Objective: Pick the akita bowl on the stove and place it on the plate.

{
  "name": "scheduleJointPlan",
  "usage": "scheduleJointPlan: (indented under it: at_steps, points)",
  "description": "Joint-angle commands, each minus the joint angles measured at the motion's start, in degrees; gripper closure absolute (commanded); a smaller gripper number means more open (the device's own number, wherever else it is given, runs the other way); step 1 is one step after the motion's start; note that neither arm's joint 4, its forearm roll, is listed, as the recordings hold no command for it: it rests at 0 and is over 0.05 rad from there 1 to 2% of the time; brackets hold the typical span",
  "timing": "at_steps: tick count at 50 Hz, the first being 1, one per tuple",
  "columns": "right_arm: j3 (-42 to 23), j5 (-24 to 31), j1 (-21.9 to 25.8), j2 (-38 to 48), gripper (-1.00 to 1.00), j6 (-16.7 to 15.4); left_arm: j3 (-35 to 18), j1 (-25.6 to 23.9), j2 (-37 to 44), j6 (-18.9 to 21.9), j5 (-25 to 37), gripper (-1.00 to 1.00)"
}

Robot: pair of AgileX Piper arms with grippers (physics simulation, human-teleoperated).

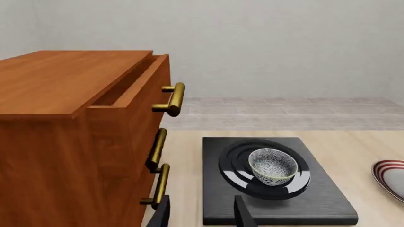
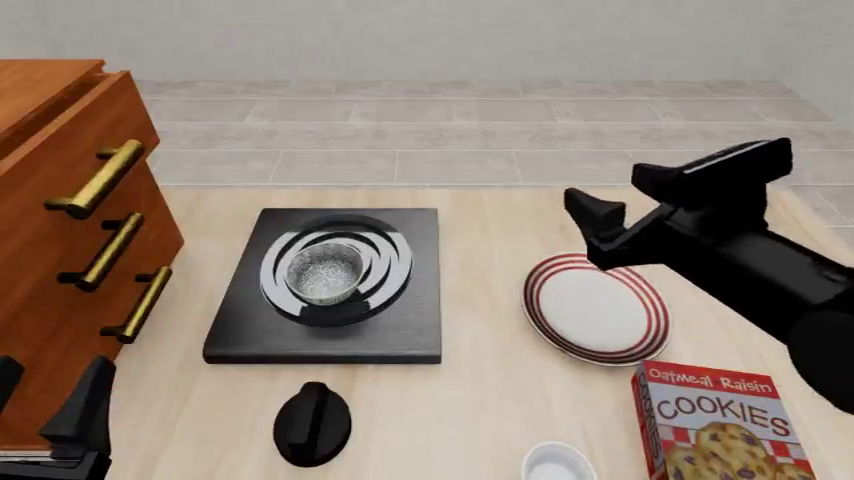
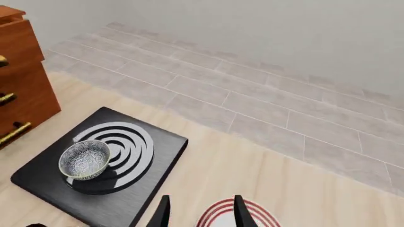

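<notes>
Grippers first: the left gripper (image 2: pixel 54 420) sits low at the worktop's near-left corner, fingers parted and empty; the right gripper (image 2: pixel 681 195) hangs above the plate (image 2: pixel 594 310), also parted and empty. Farther in, left of the plate, the akita bowl (image 2: pixel 326 272) rests upright on the stove (image 2: pixel 240 330). Neither arm looks clearly nearer.

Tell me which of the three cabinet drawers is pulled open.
The top drawer of the wooden cabinet: its front stands out, leaving a gap behind it, while the two drawers below sit flush.
</notes>
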Motion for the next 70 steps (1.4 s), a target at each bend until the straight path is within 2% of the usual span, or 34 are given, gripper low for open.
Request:
scheduleJointPlan:
  at_steps: [1,2,4,9,14,15,19,20,26,34,44,70]
  points:
    - [-8.8,4.31,4.13,8.54,-1.0,-0.63,0.0,0.0,0.0,0.0,0.0,-1.0]
    - [-9.6,4.64,4.61,8.84,-1.0,0.27,0.0,0.0,0.0,0.0,0.0,-1.0]
    - [-11.23,5.47,5.05,10.43,-1.0,-0.5,0.0,0.0,0.0,0.0,0.0,-1.0]
    - [-15.91,8.07,5.77,14.07,-1.0,1.48,0.0,0.0,0.0,0.0,0.0,-1.0]
    - [-18.26,9.22,6.75,16.08,-1.0,1.25,0.0,0.0,0.0,0.0,0.0,-1.0]
    - [-19.35,9.96,7.12,17.16,-1.0,2.17,0.0,0.0,0.0,0.0,0.0,-1.0]
    - [-22.24,11.42,8.13,19.37,-1.0,1.94,0.0,0.0,0.0,0.0,0.0,-1.0]
    - [-23.39,11.87,8.47,20.19,-1.0,2.86,0.0,0.0,0.0,0.0,0.0,-1.0]
    - [-26.99,13.4,9.14,22.87,-1.0,3.76,0.0,0.0,0.0,0.0,0.0,-1.0]
    - [-32.53,17.07,12.05,27.59,-1.0,1.58,0.0,0.0,0.0,0.0,0.0,-1.0]
    - [-36.66,20.27,14.79,32.94,-1.0,2.34,0.0,0.0,0.0,0.0,0.0,-1.0]
    - [-45.27,23.17,17.05,42.56,-1.0,2.08,0.0,0.0,0.0,0.0,0.0,-1.0]
